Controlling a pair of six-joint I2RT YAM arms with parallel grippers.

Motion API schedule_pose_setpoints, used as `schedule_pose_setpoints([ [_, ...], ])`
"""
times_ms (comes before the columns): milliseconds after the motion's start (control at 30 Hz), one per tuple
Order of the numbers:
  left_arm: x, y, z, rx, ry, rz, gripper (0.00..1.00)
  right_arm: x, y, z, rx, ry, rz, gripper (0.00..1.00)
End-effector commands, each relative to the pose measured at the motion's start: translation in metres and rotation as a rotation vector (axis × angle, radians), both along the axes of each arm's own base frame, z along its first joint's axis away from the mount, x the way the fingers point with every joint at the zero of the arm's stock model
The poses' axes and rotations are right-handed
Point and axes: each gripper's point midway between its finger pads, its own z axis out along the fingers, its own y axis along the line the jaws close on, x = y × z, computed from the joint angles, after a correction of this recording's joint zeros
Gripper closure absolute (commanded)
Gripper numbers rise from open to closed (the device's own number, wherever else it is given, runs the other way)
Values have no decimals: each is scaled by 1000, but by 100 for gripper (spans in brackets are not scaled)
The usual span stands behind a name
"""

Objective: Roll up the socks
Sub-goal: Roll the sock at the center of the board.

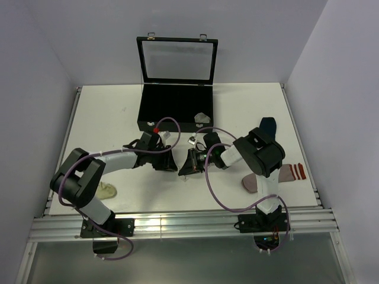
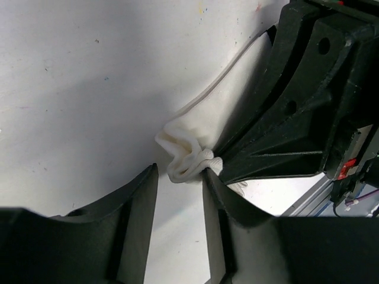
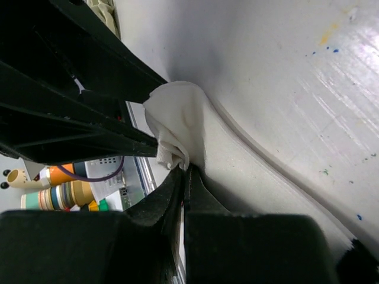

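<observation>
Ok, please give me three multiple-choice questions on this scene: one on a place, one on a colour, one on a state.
1. Where does the navy sock lie?
A) inside the case
B) beside the right arm
C) at the left arm's base

2. What colour is the fabric in the right claw?
A) white
B) navy
C) red

3. The black case's lid is:
A) shut
B) open
C) removed

Answers: 1 B, it shows by that arm's elbow; 2 A, the right wrist view shows the white sock pinched; 3 B, the lid stands upright.
</observation>
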Motion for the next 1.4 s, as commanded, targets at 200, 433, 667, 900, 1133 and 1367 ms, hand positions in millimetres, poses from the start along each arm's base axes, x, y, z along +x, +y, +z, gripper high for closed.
schedule_pose_setpoints([
  [200,9,-11,5,-37,-27,-19,79,10,-3,-6,-53,-42,-7,100],
  [433,8,-10,4,-31,-23,-10,99,19,-5,17,-110,-180,-6,79],
  [667,9,-10,3,-24,0,10,100,27,-16,41,-231,-359,-81,66],
  [900,11,-12,7,-22,16,23,99,25,-9,49,-335,-518,-77,60],
  [1133,13,-10,8,-10,27,45,100,18,3,33,-455,-595,-45,59],
  [1367,11,-8,5,3,44,54,100,24,0,24,-569,-649,-83,60],
])
